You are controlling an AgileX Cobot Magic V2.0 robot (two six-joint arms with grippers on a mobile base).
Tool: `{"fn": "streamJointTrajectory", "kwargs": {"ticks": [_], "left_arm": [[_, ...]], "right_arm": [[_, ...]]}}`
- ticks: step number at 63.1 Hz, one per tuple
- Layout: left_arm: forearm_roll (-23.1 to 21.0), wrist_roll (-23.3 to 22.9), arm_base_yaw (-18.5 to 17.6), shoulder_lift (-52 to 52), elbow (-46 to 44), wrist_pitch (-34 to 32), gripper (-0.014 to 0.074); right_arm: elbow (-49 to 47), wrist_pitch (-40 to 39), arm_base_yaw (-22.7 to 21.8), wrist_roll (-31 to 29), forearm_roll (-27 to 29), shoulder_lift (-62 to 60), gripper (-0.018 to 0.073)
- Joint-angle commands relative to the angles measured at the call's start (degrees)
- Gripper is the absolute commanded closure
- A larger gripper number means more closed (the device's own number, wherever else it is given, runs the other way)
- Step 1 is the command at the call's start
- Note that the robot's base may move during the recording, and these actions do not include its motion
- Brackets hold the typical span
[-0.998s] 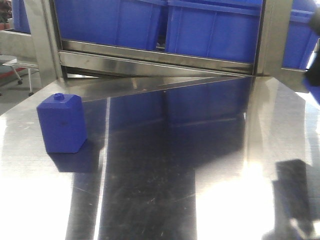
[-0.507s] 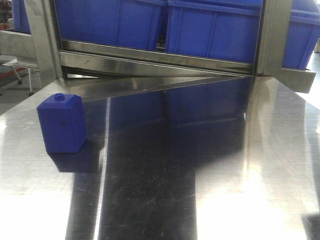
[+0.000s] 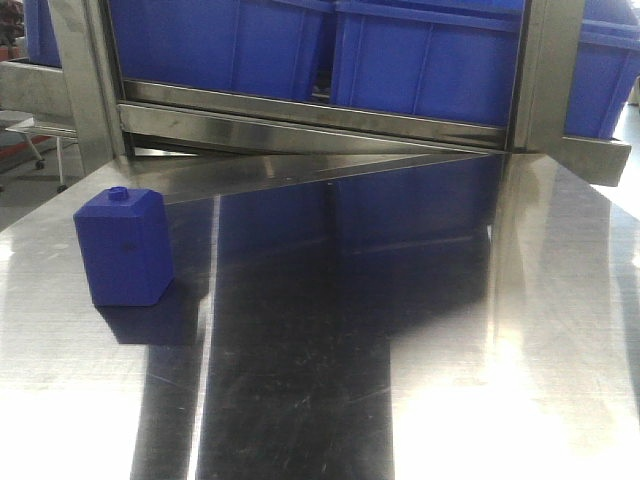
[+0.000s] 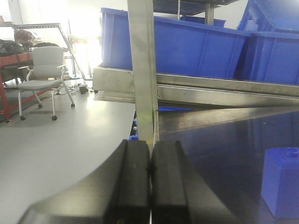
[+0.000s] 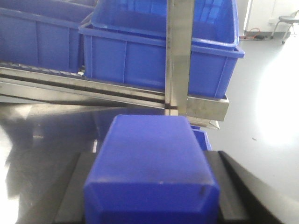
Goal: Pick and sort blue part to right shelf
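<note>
In the right wrist view my right gripper (image 5: 152, 161) is shut on the blue part (image 5: 149, 140), which fills the space between both black fingers (image 5: 77, 186). Its bevelled end faces the camera and its cap is hidden. Beyond it stands the right shelf (image 5: 205, 105), a steel rack with a flat front bar and large blue bins (image 5: 154, 56). The same rack (image 3: 300, 125) crosses the back of the front view. My left gripper (image 4: 151, 143) is shut on nothing, raised over the table's left edge. Neither gripper shows in the front view.
A similar blue block with a tiny round knob (image 3: 125, 250) stands upright on the steel table (image 3: 400, 350) at the left; its corner shows as the block (image 4: 282, 182) in the left wrist view. Upright steel posts (image 3: 540, 70) frame the rack. An office chair (image 4: 44, 70) stands off to the left.
A dark arm at the right edge and its shadow on the table's lower right have left the front view. The knobbed block has not moved.
</note>
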Motion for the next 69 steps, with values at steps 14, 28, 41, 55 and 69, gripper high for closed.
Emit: {"fn": "streamJointTrajectory", "kwargs": {"ticks": [14, 28, 41, 55, 69], "left_arm": [[-0.6, -0.6, -0.3, -1.3, 1.2, -4.7, 0.0462], [-0.6, -0.6, -0.3, -1.3, 1.2, -4.7, 0.0462], [-0.6, -0.6, -0.3, -1.3, 1.2, -4.7, 0.0462], [-0.6, -0.6, -0.3, -1.3, 1.2, -4.7, 0.0462], [-0.8, -0.6, -0.3, -1.3, 1.2, -5.4, 0.0462]], "right_arm": [[-1.6, -3.6, -0.5, -0.6, 0.1, 0.3, 0.0167], [-1.5, -2.7, -0.5, -0.6, 0.1, 0.3, 0.0167], [-1.5, -2.7, -0.5, -0.6, 0.1, 0.3, 0.0167], [-1.5, -2.7, -0.5, -0.6, 0.1, 0.3, 0.0167], [-1.5, -2.7, -0.5, -0.6, 0.1, 0.3, 0.0167]]}}
